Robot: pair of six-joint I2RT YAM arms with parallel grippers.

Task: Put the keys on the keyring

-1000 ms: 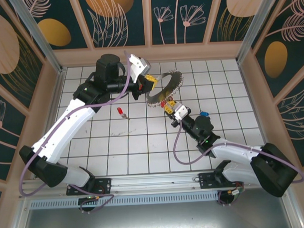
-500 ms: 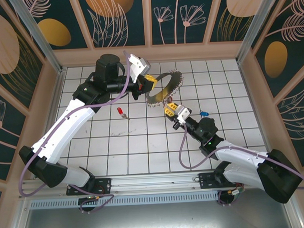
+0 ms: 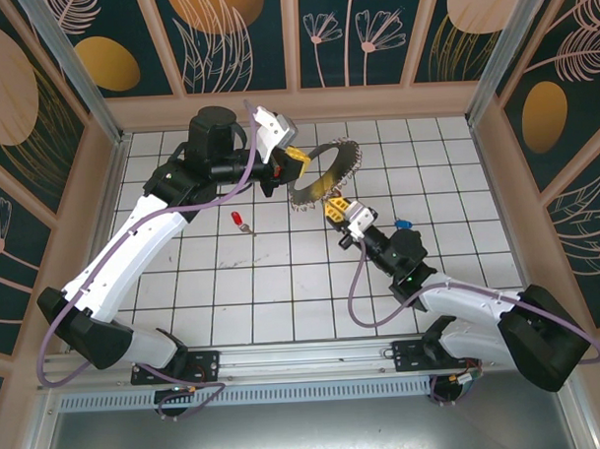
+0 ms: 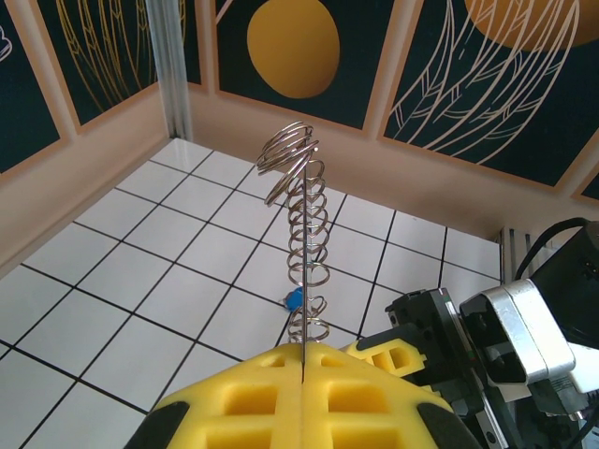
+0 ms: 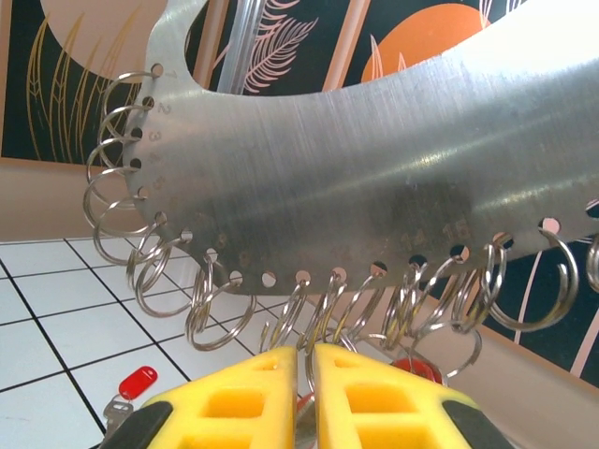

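Both engaged — left gripper (image 4: 303, 360) clamps keyring (image 5: 374, 140) | right gripper (image 5: 304, 360) near-closed, perhaps pinching red key (image 5: 412, 368) | hole numbers (image 5: 161, 110) 1–3 stamped

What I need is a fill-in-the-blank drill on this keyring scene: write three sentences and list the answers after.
1. The keyring is clamped by the robot's ___ claw.
2. The loose key lying on the tiles left of the keyring has a ___ head.
3. The small object on the tiles right of the keyring is ___ in colour.
Missing words: left; red; blue.
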